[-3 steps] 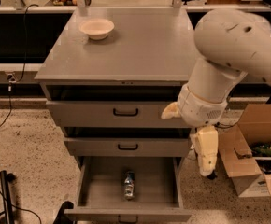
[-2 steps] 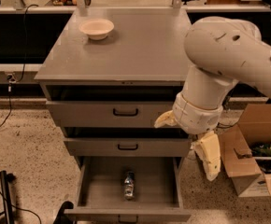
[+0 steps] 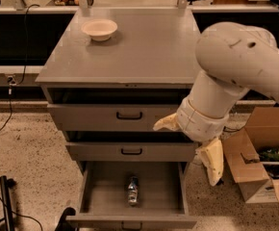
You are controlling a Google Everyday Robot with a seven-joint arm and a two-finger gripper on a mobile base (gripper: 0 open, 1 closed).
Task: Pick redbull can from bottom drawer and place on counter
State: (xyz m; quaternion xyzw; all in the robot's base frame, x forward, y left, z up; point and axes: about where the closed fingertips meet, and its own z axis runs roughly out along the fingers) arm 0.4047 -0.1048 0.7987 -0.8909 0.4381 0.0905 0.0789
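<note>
The redbull can [image 3: 133,190] lies on its side in the middle of the bottom drawer [image 3: 96,186], which is pulled out and open. The counter [image 3: 139,52] is the grey top of the cabinet. My gripper [image 3: 185,154] hangs from the big white arm [image 3: 235,66] in front of the cabinet's right side, level with the middle drawer. It is above and to the right of the can and holds nothing. Its cream fingers [image 3: 213,160] are spread wide apart.
A cream bowl [image 3: 99,29] sits at the counter's back left. The top drawer [image 3: 129,114] and middle drawer [image 3: 131,151] stand slightly ajar. An open cardboard box [image 3: 257,162] stands on the floor to the right. A black stand and cables [image 3: 6,198] are at lower left.
The arm has swung left, and the gripper has shifted left towards the drawer fronts. The can and drawers have not moved.
</note>
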